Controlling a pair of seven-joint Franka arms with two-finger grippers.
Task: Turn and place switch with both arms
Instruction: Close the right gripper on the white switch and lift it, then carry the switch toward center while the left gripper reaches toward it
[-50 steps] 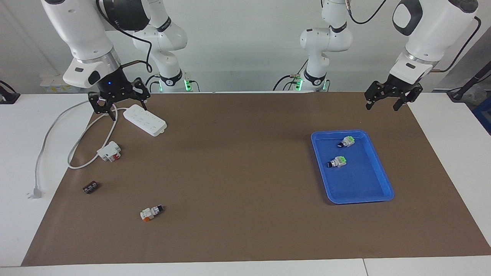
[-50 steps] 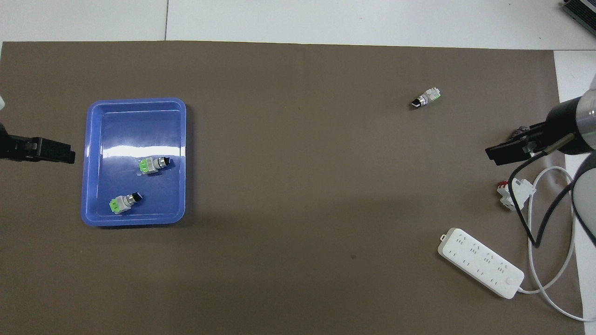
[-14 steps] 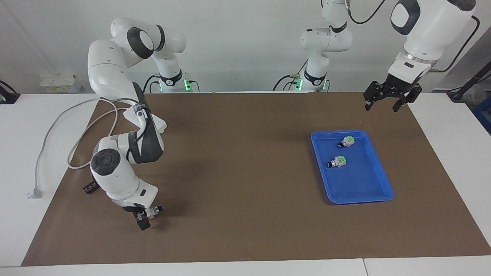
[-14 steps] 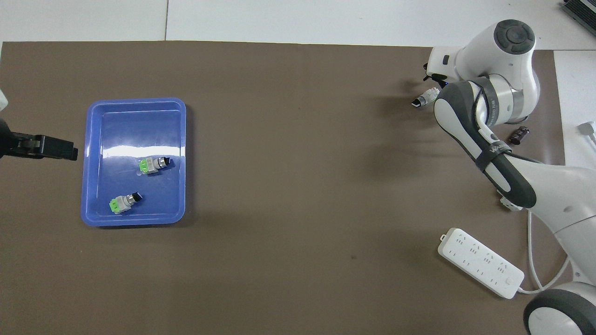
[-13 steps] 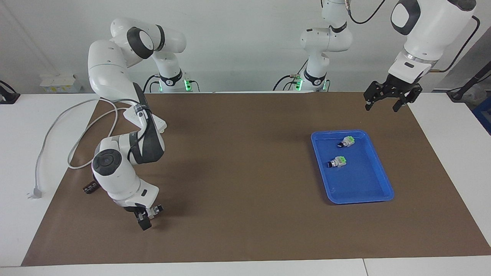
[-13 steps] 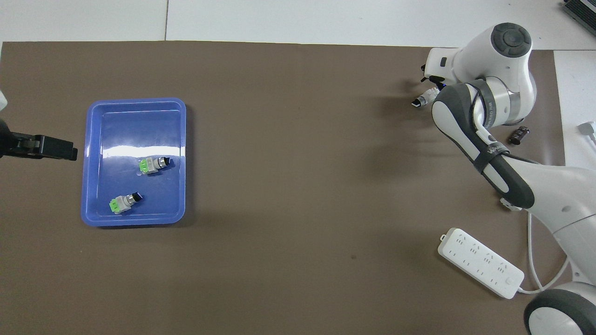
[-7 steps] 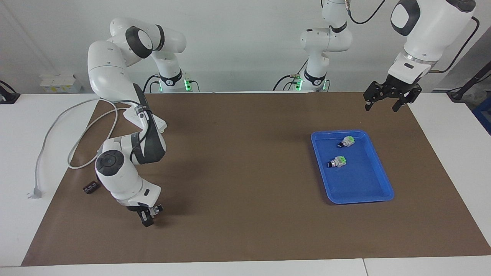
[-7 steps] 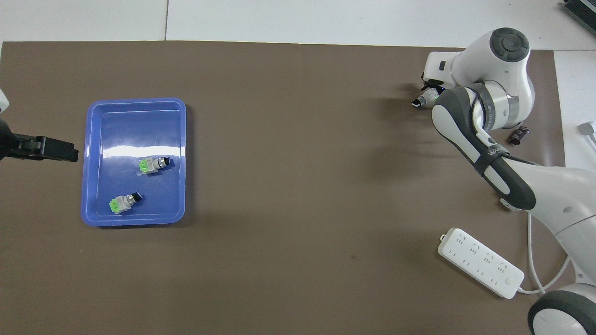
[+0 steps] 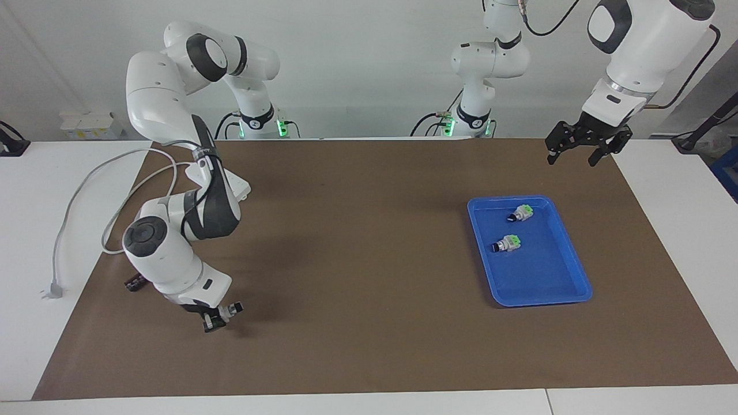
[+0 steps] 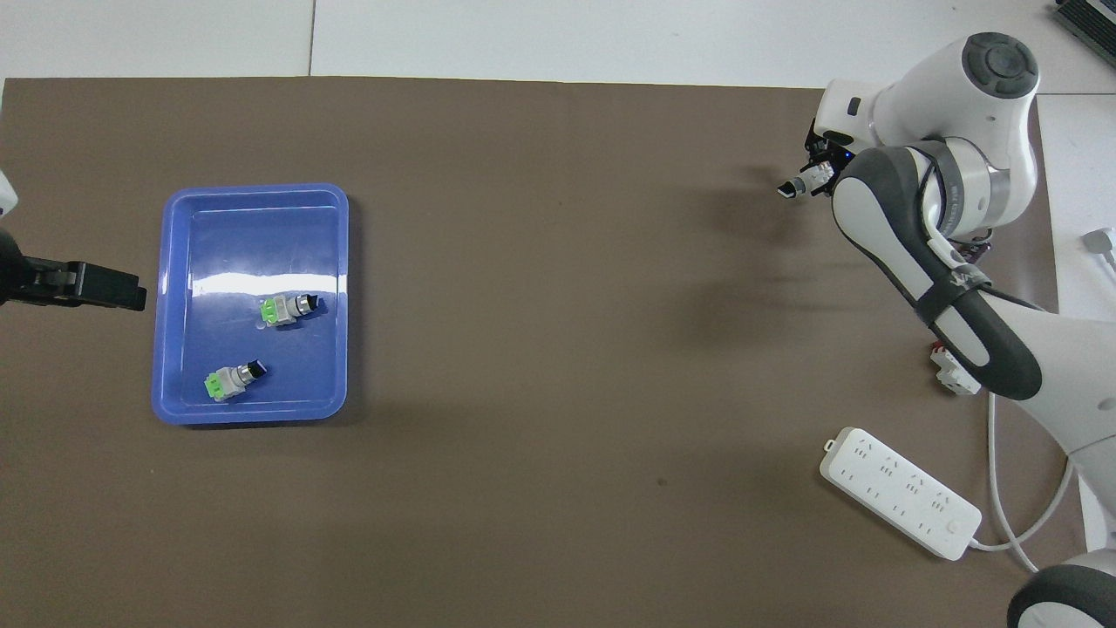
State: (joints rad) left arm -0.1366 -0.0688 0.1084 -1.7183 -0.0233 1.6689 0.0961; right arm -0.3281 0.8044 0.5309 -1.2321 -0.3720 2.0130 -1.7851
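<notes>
Bench (image 9: 34, 190) w/ brown mat (image 9: 369, 242) – blue tray (image 9: 576, 271) at 3 o'clock; power strip (image 10: 898, 491) w/ cord, red-white breaker (image 10: 952, 373), sm. dark part (image 9: 135, 282) at 9 o'clock.

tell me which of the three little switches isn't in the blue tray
The switch held in the right claw, over the mat at the right arm's end of the table. The two green-ended switches lie inside the blue tray.

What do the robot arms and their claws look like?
Both arms are big, white and rounded, built from chunky segments joined by dark grey-black bands. The right arm has a round dark cap on one joint and a black cable along it. The right gripper and left gripper are small black claws with thin fingers.
</notes>
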